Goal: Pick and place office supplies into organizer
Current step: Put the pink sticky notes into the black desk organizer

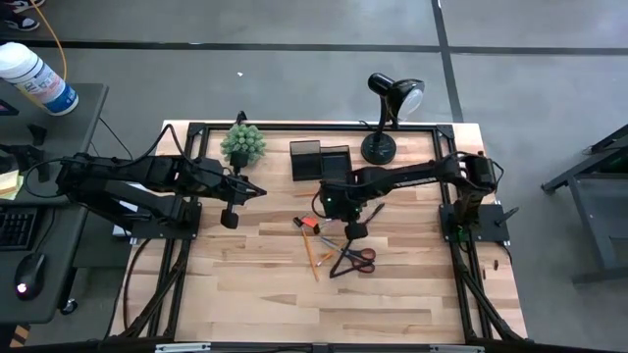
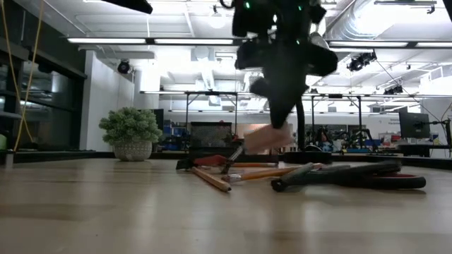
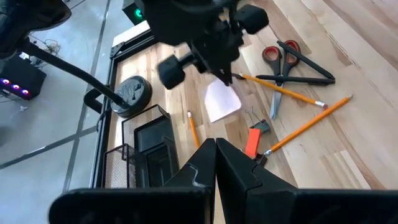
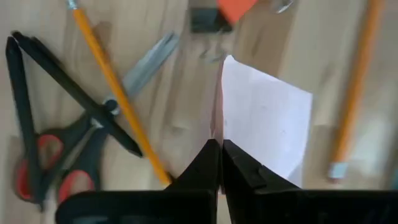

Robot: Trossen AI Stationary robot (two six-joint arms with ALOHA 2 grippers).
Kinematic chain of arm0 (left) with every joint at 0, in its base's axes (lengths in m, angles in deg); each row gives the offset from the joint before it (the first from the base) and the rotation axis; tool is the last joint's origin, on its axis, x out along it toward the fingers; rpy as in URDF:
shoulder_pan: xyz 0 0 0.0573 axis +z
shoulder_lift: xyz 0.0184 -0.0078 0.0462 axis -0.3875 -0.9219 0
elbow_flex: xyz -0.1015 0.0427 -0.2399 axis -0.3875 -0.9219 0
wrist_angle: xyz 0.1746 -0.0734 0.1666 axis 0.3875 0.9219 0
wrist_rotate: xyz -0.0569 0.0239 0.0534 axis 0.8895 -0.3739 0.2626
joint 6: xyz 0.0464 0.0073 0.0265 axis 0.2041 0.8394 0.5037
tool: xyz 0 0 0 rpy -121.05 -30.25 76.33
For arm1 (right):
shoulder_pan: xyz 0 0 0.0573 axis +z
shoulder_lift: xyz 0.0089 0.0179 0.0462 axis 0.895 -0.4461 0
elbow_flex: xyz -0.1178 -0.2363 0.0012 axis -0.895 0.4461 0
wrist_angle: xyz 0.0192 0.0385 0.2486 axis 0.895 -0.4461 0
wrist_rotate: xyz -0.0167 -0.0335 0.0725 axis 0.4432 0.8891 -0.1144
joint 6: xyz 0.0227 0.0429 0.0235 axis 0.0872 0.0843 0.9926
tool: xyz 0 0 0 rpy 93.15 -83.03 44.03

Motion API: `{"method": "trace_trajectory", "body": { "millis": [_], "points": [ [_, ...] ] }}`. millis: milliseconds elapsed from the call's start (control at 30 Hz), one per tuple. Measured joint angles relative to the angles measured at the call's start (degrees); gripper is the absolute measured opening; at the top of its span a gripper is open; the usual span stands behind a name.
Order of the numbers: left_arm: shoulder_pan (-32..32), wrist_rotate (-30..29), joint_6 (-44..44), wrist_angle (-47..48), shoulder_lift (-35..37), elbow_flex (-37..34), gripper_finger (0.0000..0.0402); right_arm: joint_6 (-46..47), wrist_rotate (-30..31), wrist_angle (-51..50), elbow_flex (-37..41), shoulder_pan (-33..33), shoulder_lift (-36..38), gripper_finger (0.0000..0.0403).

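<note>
**Right gripper pinching sticky-note pad above the supply pile**

Reaching in from the right side, right gripper (image 1: 355, 231) hanging over the middle of the table (image 1: 412, 294), just above the scattered supplies. Fingers pressed together on the edge of the pink sticky-note pad (image 4: 267, 118), pad lifted clear of the wood, tilted, dangling below the fingertips in the low view (image 2: 267, 138). Also showing as a pale square under the gripper in the left wrist view (image 3: 222, 101).

Lying underneath and around: scissors with red handles (image 1: 358, 258), blades closed, toward the near right of the pile; orange pencils (image 1: 310, 257) crossing one another beside the scissors; small red eraser-like piece (image 3: 251, 141) and a binder clip (image 3: 259, 127) just beside it, nearer the organizer.

Sitting at the far edge, organizer (image 1: 319, 160), black, between the green plant (image 1: 242, 143) and the desk lamp (image 1: 388, 118), well apart from the held pad.

Waiting at the left, left gripper (image 1: 235, 192) hovering over bare wood near the plant, fingers pressed together, holding nothing (image 3: 216, 163).
</note>
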Motion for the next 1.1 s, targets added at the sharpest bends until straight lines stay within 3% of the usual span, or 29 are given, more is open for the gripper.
{"method": "trace_trajectory", "body": {
  "millis": [300,600,1100],
  "points": [
    [0.0,0.0,0.1,0.0,0.0,0.0,0.0001,-10.5,10.3,-7.6,-9.5,-4.1,0.0,0.0001],
    [0.0,0.0,0.1,0.0,0.0,0.0,0.0001,-25.4,12.4,-6.3,-8.9,-10.2,0.0,0.0],
    [0.0,0.0,0.0,0.0,0.0,0.0,0.0001,-27.2,10.8,2.3,-5.9,-19.0,0.0,0.0]
  ]
}}
